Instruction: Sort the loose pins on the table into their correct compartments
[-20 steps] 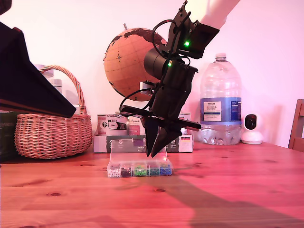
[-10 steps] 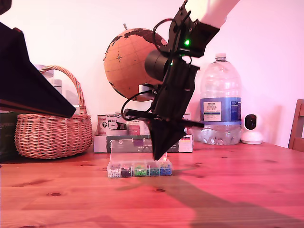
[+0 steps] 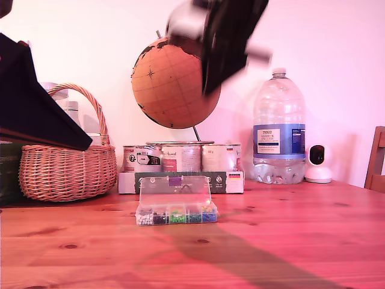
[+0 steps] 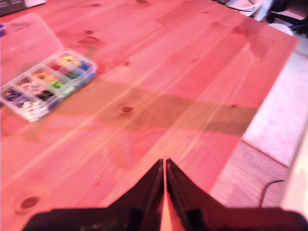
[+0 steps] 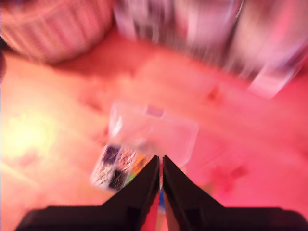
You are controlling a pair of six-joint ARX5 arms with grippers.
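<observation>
Showing compartments (image 3: 176, 215) white, dark, green, blue | clear lid (image 3: 174, 191) upright

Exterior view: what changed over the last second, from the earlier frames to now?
My second tool hung just above the clear organiser box, its jaws going from slightly open to shut. It has since swung up fast in front of the globe and shows blurred. Whether it carries a pin cannot be told. The box with its raised lid, the basket and the tins stayed put.

light: bright, pink cast | shadow: broad band across table (image 3: 252, 253) | blur: second wrist view, raised arm (image 3: 225, 36)
</observation>
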